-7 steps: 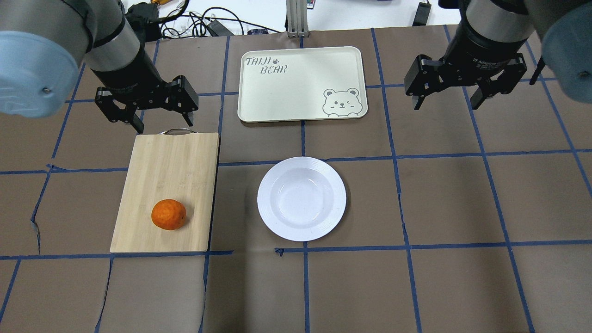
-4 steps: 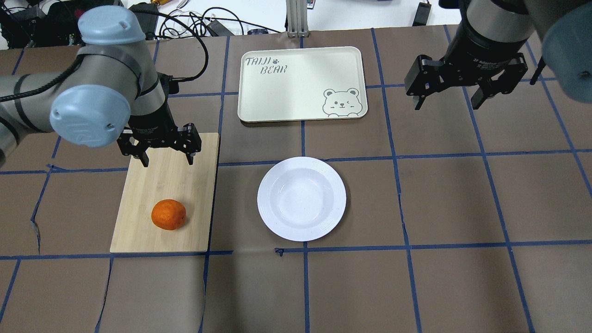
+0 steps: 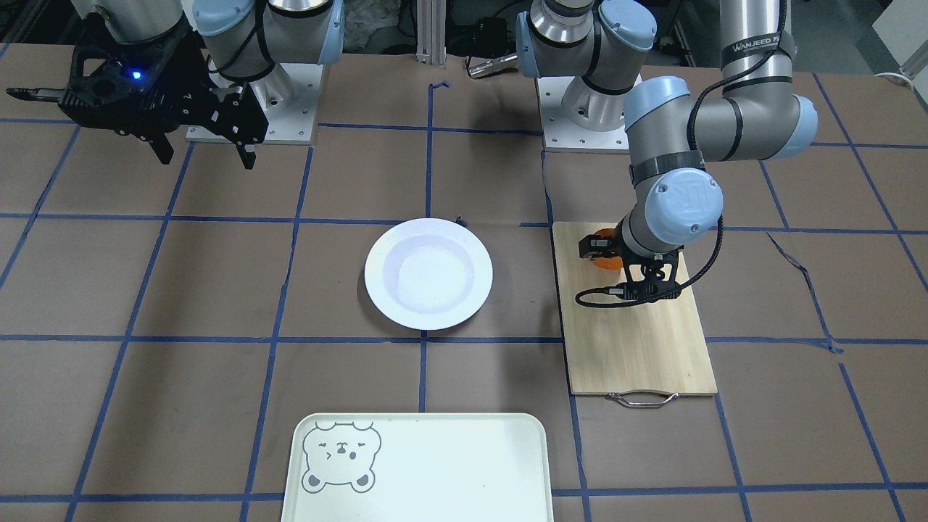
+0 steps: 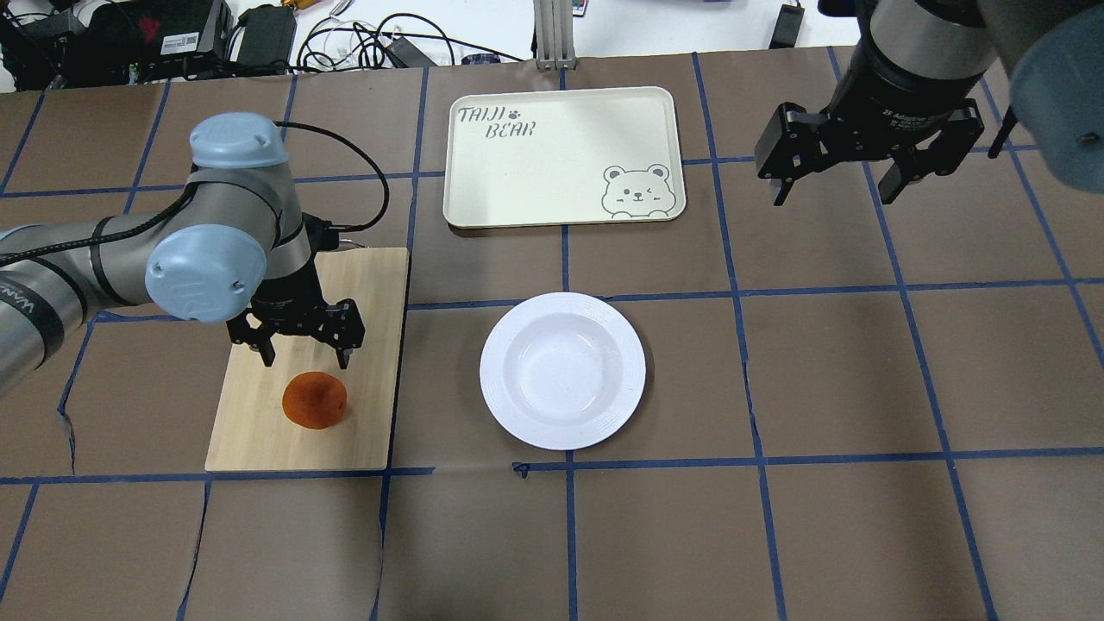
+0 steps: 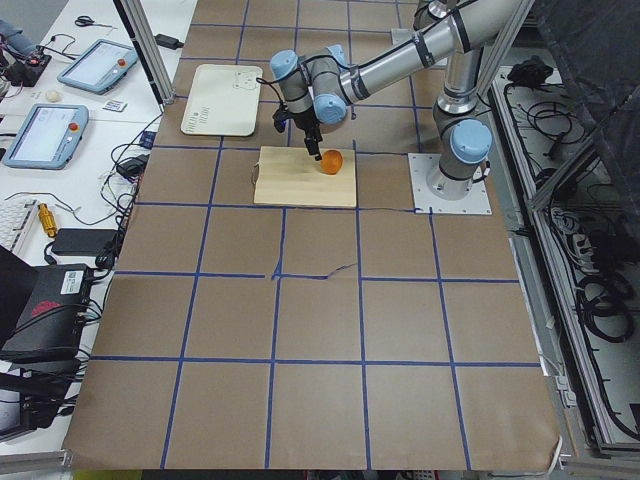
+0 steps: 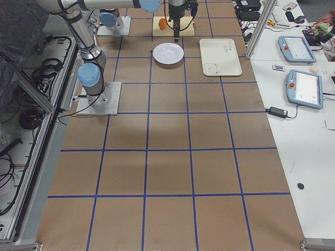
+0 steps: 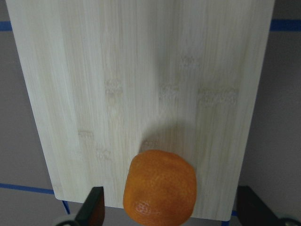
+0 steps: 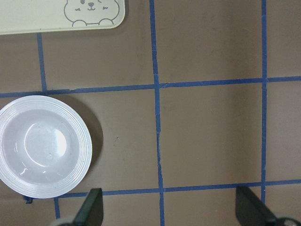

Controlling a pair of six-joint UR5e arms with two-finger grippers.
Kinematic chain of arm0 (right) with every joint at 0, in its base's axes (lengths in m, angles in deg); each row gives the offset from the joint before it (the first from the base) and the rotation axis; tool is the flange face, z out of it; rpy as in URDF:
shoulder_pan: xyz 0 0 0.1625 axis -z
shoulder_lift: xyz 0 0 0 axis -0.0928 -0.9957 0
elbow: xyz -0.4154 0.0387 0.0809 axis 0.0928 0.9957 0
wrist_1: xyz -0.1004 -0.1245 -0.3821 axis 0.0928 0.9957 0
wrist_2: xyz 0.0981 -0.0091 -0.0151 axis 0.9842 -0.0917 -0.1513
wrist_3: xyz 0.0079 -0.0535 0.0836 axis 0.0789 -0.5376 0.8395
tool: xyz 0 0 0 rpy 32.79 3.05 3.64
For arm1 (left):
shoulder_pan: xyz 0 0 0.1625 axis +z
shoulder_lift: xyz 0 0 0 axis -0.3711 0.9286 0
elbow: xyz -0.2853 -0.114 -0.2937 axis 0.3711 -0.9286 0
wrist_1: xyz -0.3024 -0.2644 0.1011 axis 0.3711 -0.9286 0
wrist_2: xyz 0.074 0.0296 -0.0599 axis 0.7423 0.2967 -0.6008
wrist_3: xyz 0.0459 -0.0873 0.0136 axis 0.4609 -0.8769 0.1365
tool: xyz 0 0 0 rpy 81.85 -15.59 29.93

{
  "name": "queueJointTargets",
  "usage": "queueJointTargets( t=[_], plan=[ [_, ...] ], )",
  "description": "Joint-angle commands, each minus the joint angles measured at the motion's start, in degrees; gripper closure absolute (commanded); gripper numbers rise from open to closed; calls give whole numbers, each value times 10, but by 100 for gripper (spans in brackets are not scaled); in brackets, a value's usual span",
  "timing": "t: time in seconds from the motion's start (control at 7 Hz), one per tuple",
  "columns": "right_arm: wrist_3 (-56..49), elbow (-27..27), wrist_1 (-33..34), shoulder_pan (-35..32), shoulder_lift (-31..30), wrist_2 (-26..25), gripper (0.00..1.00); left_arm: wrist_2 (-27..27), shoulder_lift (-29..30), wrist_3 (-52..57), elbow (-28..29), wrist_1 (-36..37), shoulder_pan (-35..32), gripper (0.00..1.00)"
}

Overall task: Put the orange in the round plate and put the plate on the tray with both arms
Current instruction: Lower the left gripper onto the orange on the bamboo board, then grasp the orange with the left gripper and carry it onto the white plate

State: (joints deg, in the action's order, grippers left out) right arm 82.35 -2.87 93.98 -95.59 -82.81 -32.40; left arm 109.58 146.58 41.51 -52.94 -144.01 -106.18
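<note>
The orange lies on the near half of a bamboo cutting board. My left gripper hangs open just above and behind it, one finger to each side. In the left wrist view the orange sits low between the two fingertips, apart from both. The round plate rests empty at the table's middle. Behind it lies the cream tray, with a bear drawing in one corner. My right gripper is open and high at the far right, holding nothing.
The cutting board has a metal handle on its tray-side end. Cables and black boxes lie beyond the table's far edge. Blue tape lines cross the brown table cover. The right wrist view shows the plate at its lower left.
My left arm has swung down and toward the robot, from beyond the board's handle to just over the orange, with the gripper still open. The right arm, plate and tray have not moved.
</note>
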Motion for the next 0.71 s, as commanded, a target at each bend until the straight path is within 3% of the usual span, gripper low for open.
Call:
queueJointTargets(
  t=[0.0,0.14,0.29,0.43,0.57],
  plan=[
    [0,-1,0,0,0,0,0,-2,9,36,-19,6,6,3],
    [0,-1,0,0,1,0,0,-6,15,38,-20,5,6,19],
    [0,0,0,0,1,-1,0,-10,19,42,-25,5,6,25],
    [0,-1,0,0,0,0,0,-10,22,50,-26,5,6,37],
    [0,-1,0,0,0,0,0,-11,22,50,-21,5,6,58]
  ],
)
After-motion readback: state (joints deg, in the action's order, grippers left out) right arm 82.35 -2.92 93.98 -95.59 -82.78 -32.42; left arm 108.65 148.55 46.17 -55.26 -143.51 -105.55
